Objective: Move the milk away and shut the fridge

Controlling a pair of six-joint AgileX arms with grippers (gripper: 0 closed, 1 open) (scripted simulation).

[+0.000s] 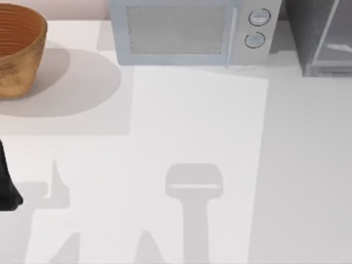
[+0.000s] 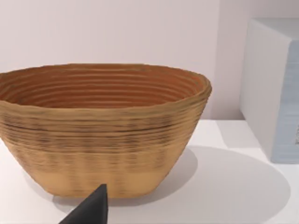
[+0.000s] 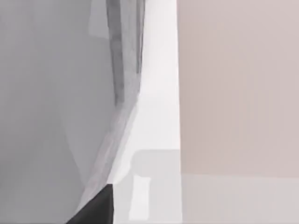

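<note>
White counter (image 1: pixel 198 137) runs under a pale wall, crossed by soft grey shadows. At the far right corner of the top view stands the fridge (image 1: pixel 311 33), a dark grey speckled cabinet whose pale-framed translucent door panel (image 1: pixel 335 38) angles out from the body, so the door looks open; what lies inside cannot be made out. In the right wrist view the same translucent door panel (image 3: pixel 60 107) looms close beside a dark fingertip (image 3: pixel 100 207) of the right gripper; whether those fingers are apart or together cannot be told.

Just to the left of the fridge, along the back edge, sits the light grey microwave (image 1: pixel 181 30) with two round knobs (image 1: pixel 258 27), its door closed. Well apart, at the far left, a woven basket (image 1: pixel 19 52) stands upright; the left wrist view looks into its ribbed bowl (image 2: pixel 100 86), which holds nothing visible. One dark fingertip (image 2: pixel 91 210) of the left gripper shows near the basket's base; the state of its fingers cannot be told. The left arm (image 1: pixel 6 184) rests at the counter's left edge.
</note>
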